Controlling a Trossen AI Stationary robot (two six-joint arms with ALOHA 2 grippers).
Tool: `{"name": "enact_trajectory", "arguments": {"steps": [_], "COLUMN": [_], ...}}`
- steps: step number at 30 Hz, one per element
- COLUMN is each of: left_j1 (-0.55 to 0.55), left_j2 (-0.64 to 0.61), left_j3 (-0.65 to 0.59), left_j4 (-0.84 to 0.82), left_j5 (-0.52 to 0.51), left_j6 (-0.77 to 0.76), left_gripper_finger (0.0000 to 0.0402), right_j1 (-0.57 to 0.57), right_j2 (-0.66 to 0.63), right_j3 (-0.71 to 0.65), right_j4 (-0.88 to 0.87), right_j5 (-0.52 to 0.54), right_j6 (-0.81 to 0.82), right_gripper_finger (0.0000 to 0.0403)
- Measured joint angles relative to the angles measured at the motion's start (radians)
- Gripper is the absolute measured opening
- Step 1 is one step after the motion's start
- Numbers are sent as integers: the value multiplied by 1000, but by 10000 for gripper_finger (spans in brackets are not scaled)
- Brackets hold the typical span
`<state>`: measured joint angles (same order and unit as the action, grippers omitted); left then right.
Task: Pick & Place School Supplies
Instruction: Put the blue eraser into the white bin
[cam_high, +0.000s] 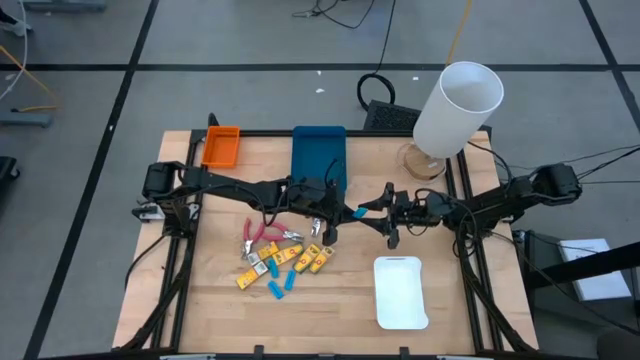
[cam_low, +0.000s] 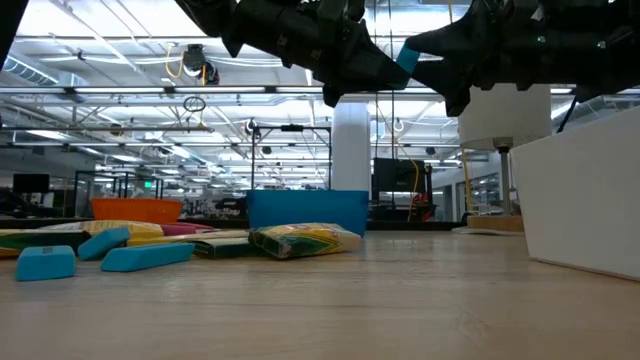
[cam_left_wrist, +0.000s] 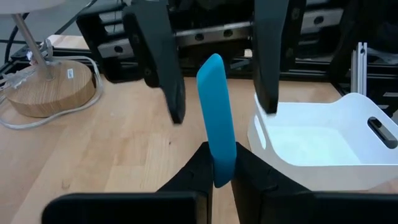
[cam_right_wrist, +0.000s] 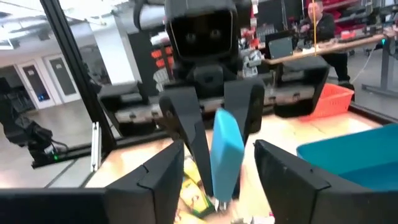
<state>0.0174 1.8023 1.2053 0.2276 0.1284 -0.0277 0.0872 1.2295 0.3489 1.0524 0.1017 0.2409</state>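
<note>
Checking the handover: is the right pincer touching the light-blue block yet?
Apart. The left wrist view shows the right pincer's fingers flanking the light-blue block, gaps on both sides.

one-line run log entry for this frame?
phase: mid-air handover | left end effector: shut on light-blue block, upright | right end effector: open around block, not clamped | white tray: below right arm

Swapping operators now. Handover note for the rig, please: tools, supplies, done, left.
Left tool: shut on a light-blue block, held upright in mid-air over table centre.
Right tool: open, fingers either side of that block, not gripping it.
Remaining supplies: piled front-left of centre on the table.
Done: nothing visible in the white tray.
Left: finish the handover, then place everything.
</note>
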Motion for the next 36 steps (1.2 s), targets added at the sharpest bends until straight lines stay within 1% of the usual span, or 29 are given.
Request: {"name": "enact_trajectory", "arguments": {"steps": [6,11,14,17,24,27,31,33,36], "left_j1": [0,0,0,0,-8,-23,-41,-47,-48], "left_j2": [0,0,0,-1,-2,-2,-32,-67,-135], "left_j3": [0,0,0,0,0,0,-1,-1,-1], "left_j4": [0,-1,-9,-11,-26,-33,-60,-111,-226], "left_j5": [0,1,2,2,0,-2,0,3,2], "left_j6": [-1,-2,-2,-8,-38,-38,-35,-26,-35], "left_gripper_finger": [46,33,33,47,69,92,151,185,226], "right_j1": [0,0,0,0,0,0,0,-1,8], "right_j2": [5,5,5,5,5,4,2,-9,-41], "right_j3": [0,0,0,0,0,0,0,0,0], "right_j4": [0,-1,-2,6,35,42,45,40,19], "right_j5": [0,0,-1,-1,-1,-2,-15,-54,-146], "right_j6": [0,0,0,-2,-47,-51,-56,-59,-63], "right_gripper_finger": [111,65,43,30,30,30,30,30,30]}}
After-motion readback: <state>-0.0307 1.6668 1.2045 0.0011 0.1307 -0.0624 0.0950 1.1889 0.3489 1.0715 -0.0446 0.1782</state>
